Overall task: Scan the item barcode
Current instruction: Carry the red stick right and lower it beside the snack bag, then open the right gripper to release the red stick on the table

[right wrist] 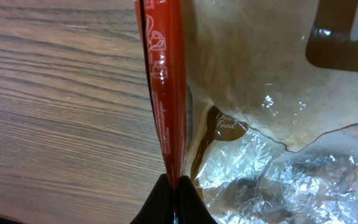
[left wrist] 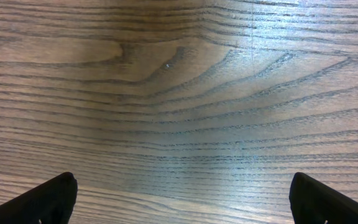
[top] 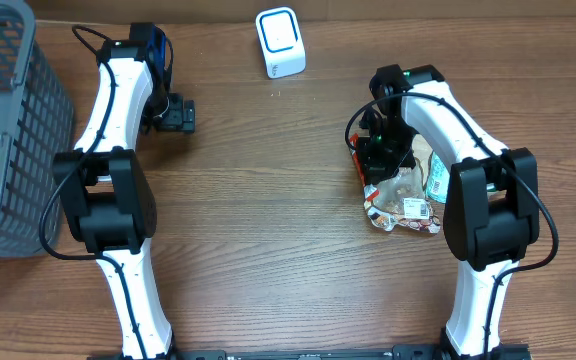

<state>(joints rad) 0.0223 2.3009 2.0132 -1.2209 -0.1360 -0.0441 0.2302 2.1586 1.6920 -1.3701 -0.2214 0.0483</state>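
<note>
One red packet (right wrist: 166,93): its edge is pinched in the right claw (right wrist: 178,200), beside a tan bag (right wrist: 260,68) and a crinkled clear wrapper (right wrist: 278,180). The pile is located in the right half of the worktop (top: 268,200). One left claw (top: 180,115): spread wide, nothing held, over bare wood. One white scanner (top: 280,42): at the far edge. One grey basket (top: 8,130): at the left edge.
</note>
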